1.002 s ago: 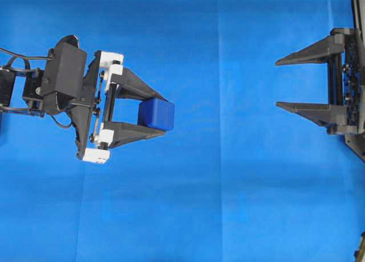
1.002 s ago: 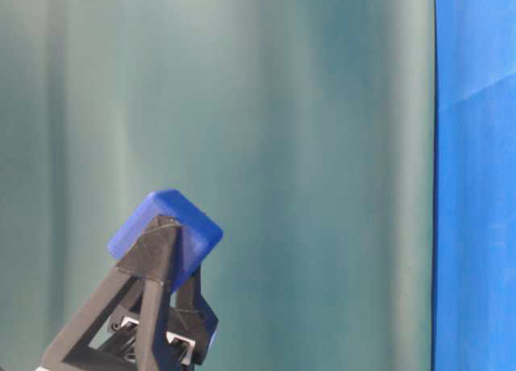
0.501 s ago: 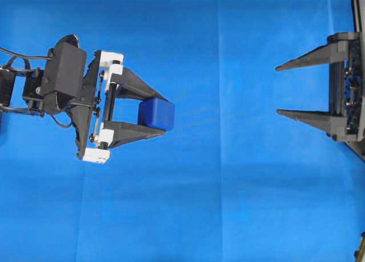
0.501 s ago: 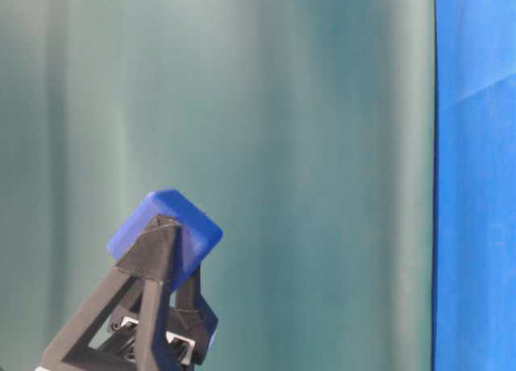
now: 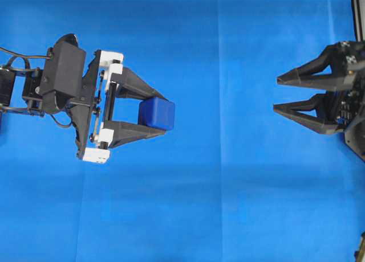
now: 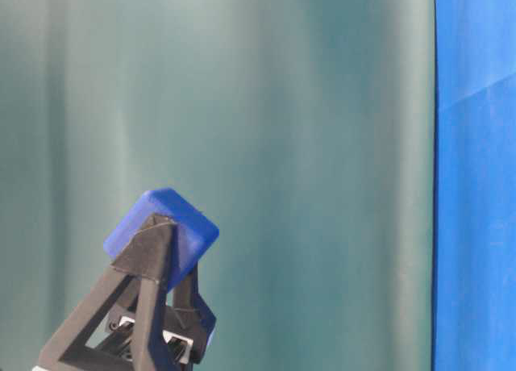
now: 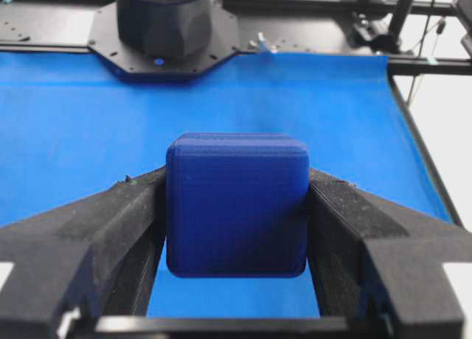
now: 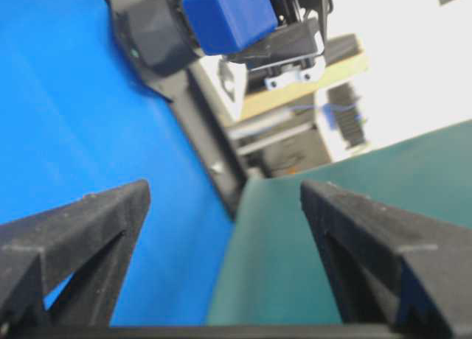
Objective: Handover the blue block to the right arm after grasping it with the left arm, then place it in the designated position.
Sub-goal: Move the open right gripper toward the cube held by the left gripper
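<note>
The blue block (image 5: 157, 113) is a small dark-blue cube held up off the blue cloth between the fingertips of my left gripper (image 5: 161, 114), which is shut on it and points right. The left wrist view shows the block (image 7: 237, 203) pinched on both sides by the black fingers (image 7: 110, 228). In the table-level view the block (image 6: 161, 235) sits atop the raised fingers. My right gripper (image 5: 277, 93) hangs open at the far right, tips pointing left at the block, well apart from it. Its wrist view has the block (image 8: 229, 18) far off, above its spread fingers (image 8: 96, 228).
Bright blue cloth (image 5: 217, 188) covers the table. A teal curtain (image 6: 306, 145) forms the backdrop in the table-level view. The right arm's black base (image 7: 166, 26) stands at the cloth's far edge, and the right arm's body (image 5: 355, 111) fills the right border.
The right gripper has rolled about its axis, so its two fingers now look closer together from overhead. The left gripper and the block have stayed nearly still.
</note>
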`<action>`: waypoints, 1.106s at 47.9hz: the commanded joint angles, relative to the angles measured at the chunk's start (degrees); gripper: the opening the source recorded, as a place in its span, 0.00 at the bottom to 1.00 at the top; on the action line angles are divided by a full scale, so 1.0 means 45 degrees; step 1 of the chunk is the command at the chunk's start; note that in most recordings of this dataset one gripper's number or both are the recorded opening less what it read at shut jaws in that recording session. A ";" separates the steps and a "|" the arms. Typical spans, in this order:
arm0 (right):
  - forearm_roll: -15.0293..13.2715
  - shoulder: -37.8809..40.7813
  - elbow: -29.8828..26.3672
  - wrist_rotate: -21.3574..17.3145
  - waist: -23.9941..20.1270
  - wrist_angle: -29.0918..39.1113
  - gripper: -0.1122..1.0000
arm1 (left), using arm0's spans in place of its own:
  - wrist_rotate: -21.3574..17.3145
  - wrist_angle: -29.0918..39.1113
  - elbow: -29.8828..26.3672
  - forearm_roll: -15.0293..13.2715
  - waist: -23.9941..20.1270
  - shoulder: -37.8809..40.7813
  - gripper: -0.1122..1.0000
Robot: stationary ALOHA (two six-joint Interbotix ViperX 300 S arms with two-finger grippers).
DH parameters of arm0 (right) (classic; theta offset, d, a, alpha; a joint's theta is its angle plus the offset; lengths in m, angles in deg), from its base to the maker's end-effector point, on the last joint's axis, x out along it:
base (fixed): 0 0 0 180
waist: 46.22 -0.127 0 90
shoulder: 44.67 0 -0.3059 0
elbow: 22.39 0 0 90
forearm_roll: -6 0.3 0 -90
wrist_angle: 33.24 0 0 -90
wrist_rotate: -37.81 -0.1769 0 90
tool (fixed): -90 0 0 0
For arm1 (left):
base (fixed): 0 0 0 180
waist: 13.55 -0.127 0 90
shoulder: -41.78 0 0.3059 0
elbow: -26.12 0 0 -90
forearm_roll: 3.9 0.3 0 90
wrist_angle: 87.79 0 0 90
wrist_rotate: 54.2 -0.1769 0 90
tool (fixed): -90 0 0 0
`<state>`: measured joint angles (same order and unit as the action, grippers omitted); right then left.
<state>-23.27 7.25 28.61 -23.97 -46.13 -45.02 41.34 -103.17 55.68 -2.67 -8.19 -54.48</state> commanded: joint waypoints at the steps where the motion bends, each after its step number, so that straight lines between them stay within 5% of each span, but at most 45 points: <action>1: -0.0195 0.0000 -0.0352 0.0645 -0.0020 -0.0039 0.97 | 0.0020 -0.0176 -0.0156 -0.0020 -0.0039 -0.0234 0.54; 17: -0.0586 -0.0137 -0.0371 0.3301 -0.0020 -0.0098 0.97 | 0.0020 -0.0156 -0.0137 -0.0039 -0.0039 -0.0234 0.54; 53: -0.0586 -0.0156 -0.0371 0.3379 -0.0020 -0.0059 0.97 | 0.0020 -0.0176 -0.0156 -0.0020 -0.0039 -0.0234 0.54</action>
<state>-25.82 6.37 28.52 -8.59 -46.13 -45.02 41.43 -103.34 55.68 -2.76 -8.19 -54.48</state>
